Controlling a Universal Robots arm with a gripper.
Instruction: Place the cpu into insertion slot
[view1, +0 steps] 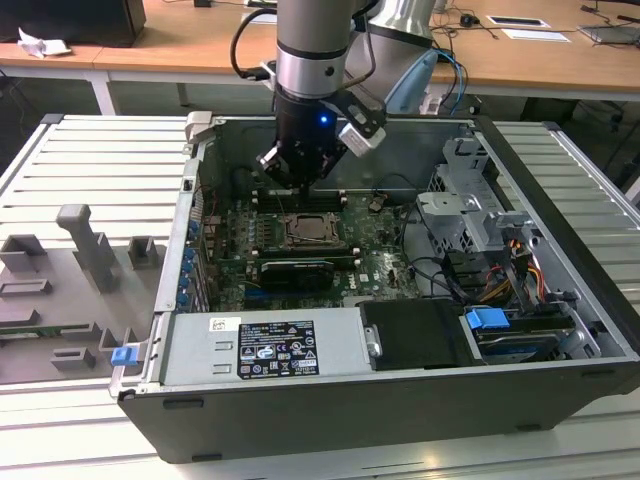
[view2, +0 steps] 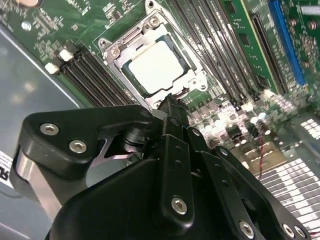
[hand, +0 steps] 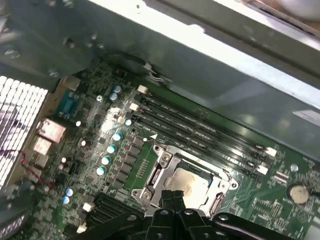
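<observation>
So from what I can see this one looks pretty much done. The cpu (view2: 156, 67) is lying flat inside the insertion slot (view2: 114, 59), pale metal face up, with the slot's shiny frame running round all four of its edges; in both wrist views it looks square to the slot rather than cocked on a corner. The gripper (view2: 171, 102) hangs just above the slot's edge, and its jaws look closed together with nothing between them, so the chip isn't being carried. In the first wrist view the tips sit over the near side of the slot, and I can't tell if they're touching the frame or just clear of it. The long black memory slots (view2: 82, 67) run right beside the insertion slot on both sides and look untouched. My read: the placing itself is finished. What I can't confirm is whether the chip is fully seated, or whether the frame and lever are latched, since that part is hidden by the gripper.
</observation>
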